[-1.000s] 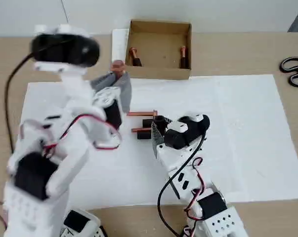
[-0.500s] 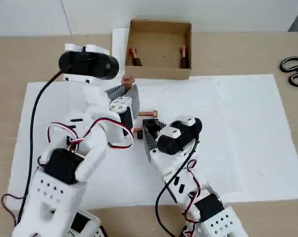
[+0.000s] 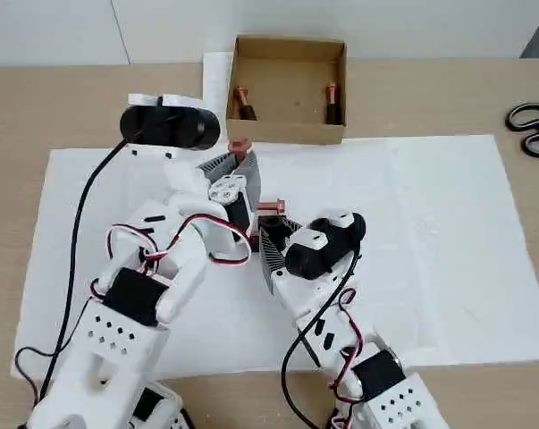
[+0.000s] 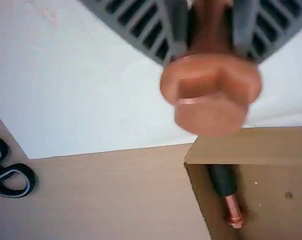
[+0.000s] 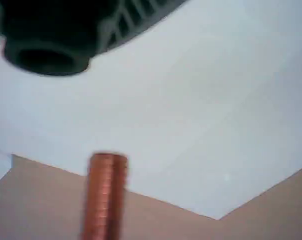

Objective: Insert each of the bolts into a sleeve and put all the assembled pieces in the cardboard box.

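Observation:
My left gripper [image 3: 240,161] is shut on a copper bolt [image 3: 240,145], held just in front of the cardboard box [image 3: 287,133]. In the left wrist view the bolt's head [image 4: 211,95] sticks out past the grey fingers [image 4: 173,22]. My right gripper [image 3: 271,239] sits close in front of it at the middle of the paper, shut on a black sleeve [image 5: 45,50]. A copper threaded shaft [image 5: 106,195] shows in the right wrist view. A loose bolt [image 3: 271,207] lies between the two grippers. The box holds two assembled pieces [image 3: 242,103] [image 3: 332,100], one also in the left wrist view [image 4: 225,192].
A white paper sheet [image 3: 430,232] covers the table's middle, with open room on its right half. Black scissors [image 3: 533,125] lie at the far right edge, also in the left wrist view [image 4: 8,172].
The left arm has swung right and toward the right gripper with the bolt in its gripper. The right gripper has drawn slightly left and back with the sleeve.

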Controlling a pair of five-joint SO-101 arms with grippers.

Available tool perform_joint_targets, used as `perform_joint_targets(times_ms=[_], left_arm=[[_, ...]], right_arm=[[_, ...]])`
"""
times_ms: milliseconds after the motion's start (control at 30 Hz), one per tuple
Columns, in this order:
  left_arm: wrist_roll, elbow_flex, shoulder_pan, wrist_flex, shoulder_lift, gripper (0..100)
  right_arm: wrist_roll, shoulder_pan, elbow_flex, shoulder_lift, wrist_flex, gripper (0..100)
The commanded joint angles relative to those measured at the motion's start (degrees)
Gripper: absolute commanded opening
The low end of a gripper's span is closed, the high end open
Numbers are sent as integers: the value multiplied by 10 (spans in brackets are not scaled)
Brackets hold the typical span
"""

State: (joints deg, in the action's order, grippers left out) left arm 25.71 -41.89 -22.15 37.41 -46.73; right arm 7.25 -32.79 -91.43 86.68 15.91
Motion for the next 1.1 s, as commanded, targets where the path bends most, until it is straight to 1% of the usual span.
perform_joint_targets(times_ms=[0, 133, 500, 700, 833, 967, 1067], left_arm=[[3, -7, -15, -42, -14, 6], [3, -26, -35, -50, -11, 6], [3, -47, -37, -55, -10, 6], [3, -99, -36, -121, -11, 6], [4, -104, -36, -129, -11, 6], [45, -101, -36, -127, -11, 6], [49, -99, -36, -113, -12, 6]], right_arm=[[6, -5, 3, 12, -15, 4], [6, -5, 3, 12, -15, 4], [6, -5, 3, 12, -15, 4], [6, -5, 3, 12, -15, 4], [6, -5, 3, 12, -15, 4], [6, -5, 3, 12, -15, 4], [6, -5, 3, 12, -15, 4]])
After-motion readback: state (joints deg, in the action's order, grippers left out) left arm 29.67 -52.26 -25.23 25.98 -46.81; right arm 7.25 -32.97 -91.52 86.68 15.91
